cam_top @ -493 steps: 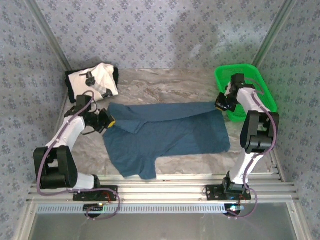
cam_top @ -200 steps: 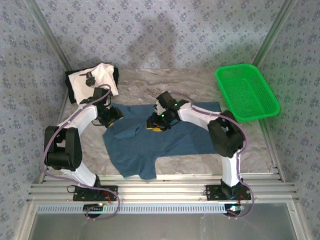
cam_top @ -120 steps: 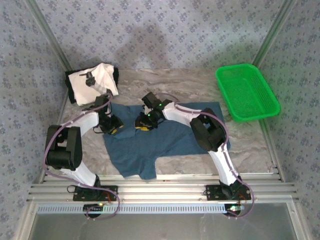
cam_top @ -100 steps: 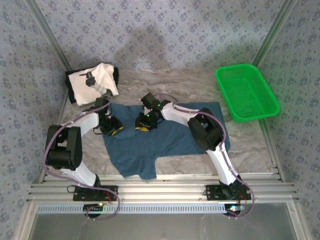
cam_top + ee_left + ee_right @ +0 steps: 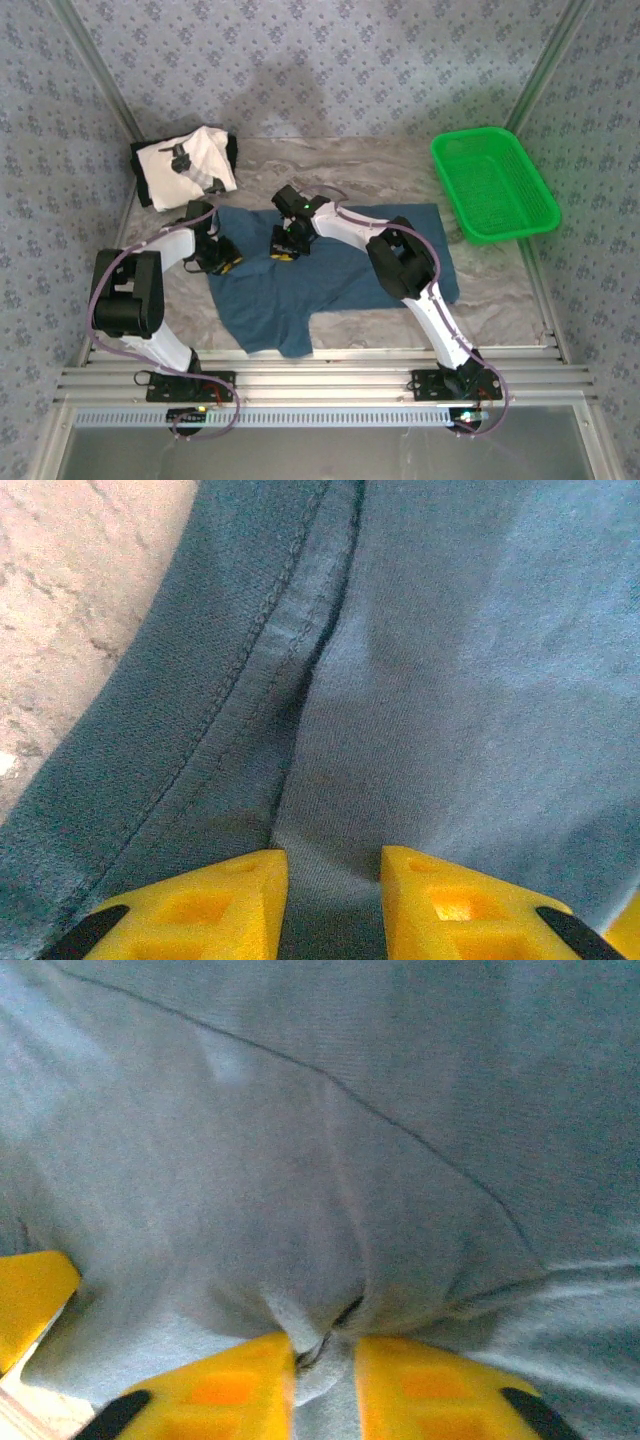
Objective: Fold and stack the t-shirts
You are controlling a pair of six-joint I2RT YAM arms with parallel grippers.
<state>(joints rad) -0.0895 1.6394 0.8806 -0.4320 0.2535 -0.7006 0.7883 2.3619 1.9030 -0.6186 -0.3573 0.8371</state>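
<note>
You are at the start of a fold on the teal shirt [image 5: 340, 270], which lies across the middle of the table [image 5: 505, 295] with its far side already folded over onto the body, collar end toward the left. Both arms are down on its far-left part, near each other.

Your right fingers [image 5: 235, 1385] are almost together, with a small pucker of teal cloth pinched up between them and creases running into the bite; that reads as a real hold. Your left fingers [image 5: 225, 905] stand part-way apart over the stitched hem at the shirt's left edge. Cloth fills the gap, but I cannot tell whether they have bitten or merely rest on it.

My judgement: make sure the left side holds the hem before you lift. Then raise both pinches together and level, and carry that end over the body of the shirt. If one side goes up alone, the cloth will drag and twist.

The white shirt [image 5: 185, 165] sits already bundled at the far-left corner, just beyond your left arm, so a wide swing there could knock it. Stacking comes later, I would say. The green basket [image 5: 495, 185] is at the far right, well apart and out of your path. The near sleeve lies loose toward you and may trail when you lift.
</note>
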